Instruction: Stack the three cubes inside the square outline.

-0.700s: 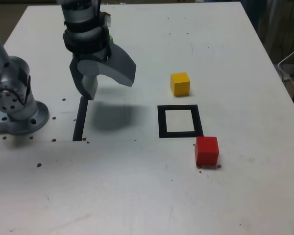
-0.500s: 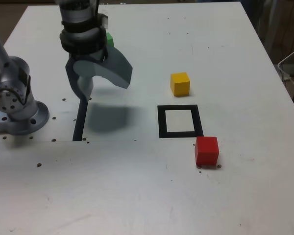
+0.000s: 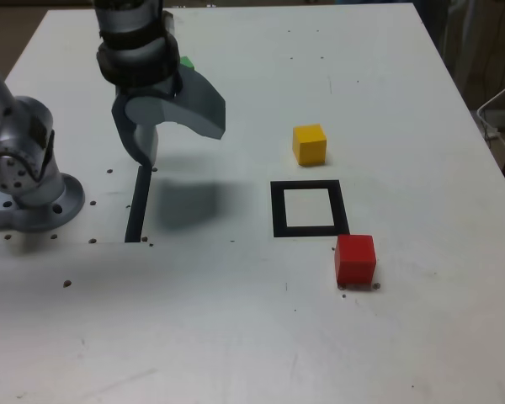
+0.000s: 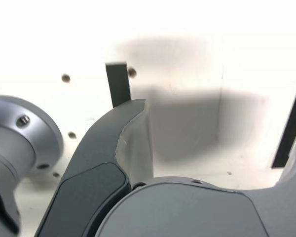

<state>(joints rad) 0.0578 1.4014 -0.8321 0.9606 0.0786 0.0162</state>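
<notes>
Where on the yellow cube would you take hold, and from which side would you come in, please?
Probably from straight above, with the jaws closing on two opposite upright faces. The yellow cube sits flat on the table, clear on all sides; the square outline lies apart from it, toward the camera in the exterior view. The gripper, empty with its jaws wide, looks broad enough to straddle it.

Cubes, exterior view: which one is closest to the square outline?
The red cube, almost touching the square outline's near right corner. The yellow cube sits clearly apart; green is mostly hidden.

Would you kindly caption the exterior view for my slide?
Open, empty gripper hovers above the table; yellow cube and red cube flank the unfilled square outline.
</notes>
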